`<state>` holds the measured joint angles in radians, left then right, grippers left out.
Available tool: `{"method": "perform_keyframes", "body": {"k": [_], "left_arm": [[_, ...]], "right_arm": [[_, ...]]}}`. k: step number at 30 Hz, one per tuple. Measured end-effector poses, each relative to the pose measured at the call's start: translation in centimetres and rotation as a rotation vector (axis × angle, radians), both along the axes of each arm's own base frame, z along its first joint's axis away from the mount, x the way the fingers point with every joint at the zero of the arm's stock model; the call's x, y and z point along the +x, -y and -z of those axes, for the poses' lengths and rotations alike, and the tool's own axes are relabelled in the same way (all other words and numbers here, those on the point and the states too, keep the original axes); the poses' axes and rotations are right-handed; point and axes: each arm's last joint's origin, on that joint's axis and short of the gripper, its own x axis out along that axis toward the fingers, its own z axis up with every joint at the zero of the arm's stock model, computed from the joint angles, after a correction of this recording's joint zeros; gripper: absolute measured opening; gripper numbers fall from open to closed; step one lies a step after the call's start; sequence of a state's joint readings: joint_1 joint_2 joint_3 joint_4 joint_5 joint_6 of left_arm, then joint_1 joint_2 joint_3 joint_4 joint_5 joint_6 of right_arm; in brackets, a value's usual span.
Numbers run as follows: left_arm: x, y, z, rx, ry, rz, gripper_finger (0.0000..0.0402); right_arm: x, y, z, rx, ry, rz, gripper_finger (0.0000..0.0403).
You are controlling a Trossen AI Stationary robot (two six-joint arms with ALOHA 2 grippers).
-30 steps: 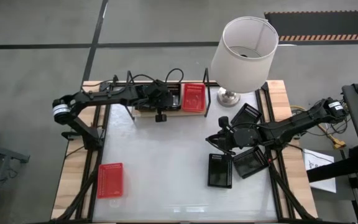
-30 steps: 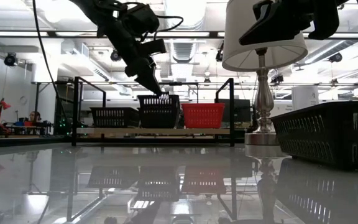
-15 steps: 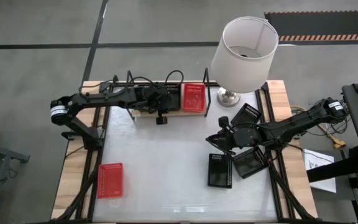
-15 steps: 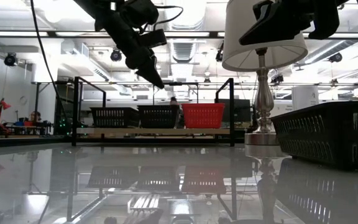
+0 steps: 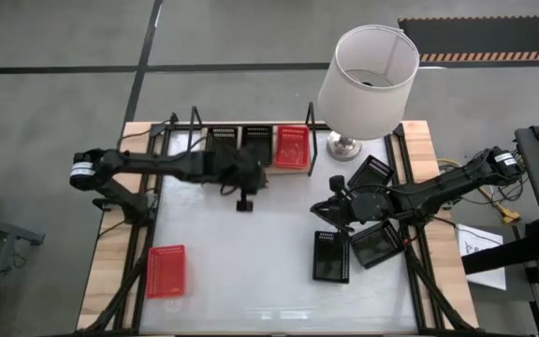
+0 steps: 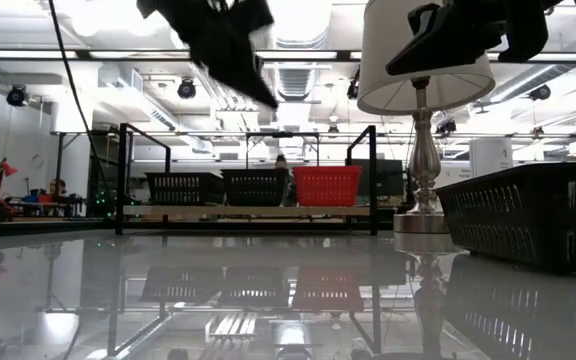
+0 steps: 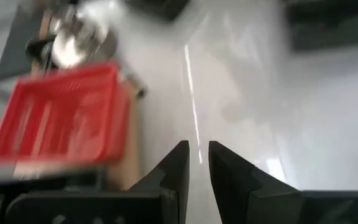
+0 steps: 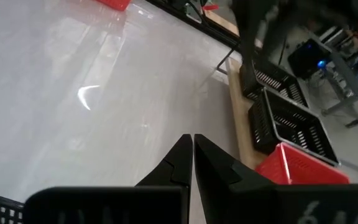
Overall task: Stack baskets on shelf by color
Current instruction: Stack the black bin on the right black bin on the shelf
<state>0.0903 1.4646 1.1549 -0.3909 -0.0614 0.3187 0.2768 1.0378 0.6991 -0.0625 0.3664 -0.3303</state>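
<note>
The shelf [image 6: 248,212] runs along the table's far edge. On it stand two black baskets [image 5: 221,139] [image 5: 256,139] and a red basket [image 5: 292,147], side by side on their bases. My left gripper [image 5: 262,178] hangs in the air just in front of the shelf. Its fingers [image 7: 198,149] are a narrow gap apart with nothing between them. My right gripper [image 5: 318,213] is shut and empty, held above the table's right half beside several loose black baskets [image 5: 331,256]. Another red basket [image 5: 166,271] lies near the front left corner.
A lamp [image 5: 368,80] with a white shade stands at the far right, its base [image 5: 344,145] next to the shelf's right end. Black baskets [image 5: 377,245] [image 5: 371,173] crowd the right edge under my right arm. The white tabletop [image 5: 241,243] lies bare in the middle.
My left gripper has pulled back from the middle black basket on the shelf, moving up and toward the table's near edge. That basket stood higher under the fingertips a second ago and now sits level with its neighbours.
</note>
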Motion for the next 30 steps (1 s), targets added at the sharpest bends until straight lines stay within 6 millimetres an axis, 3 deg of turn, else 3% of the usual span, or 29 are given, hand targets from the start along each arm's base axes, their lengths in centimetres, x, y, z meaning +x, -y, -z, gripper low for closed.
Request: {"method": "perform_keyframes", "body": {"k": [7,14,20,30], "left_arm": [[-0.7,6.3,-2.1,0.035,0.114,0.168,0.0044],[-1.4,10.1,-2.3,0.069,0.143,0.231,0.0044],[-1.4,11.5,-2.2,0.061,0.183,0.267,0.0044],[-1.2,11.5,-0.9,0.052,0.246,0.263,0.0044]], "right_arm": [[-0.4,-0.3,0.5,0.119,-0.037,0.050,0.0009],[-1.2,-2.5,0.7,0.232,-0.067,0.021,0.0009],[-2.2,-4.7,0.8,0.340,-0.078,-0.013,0.0009],[-3.6,-6.7,1.2,0.499,-0.135,0.015,0.0009]]}}
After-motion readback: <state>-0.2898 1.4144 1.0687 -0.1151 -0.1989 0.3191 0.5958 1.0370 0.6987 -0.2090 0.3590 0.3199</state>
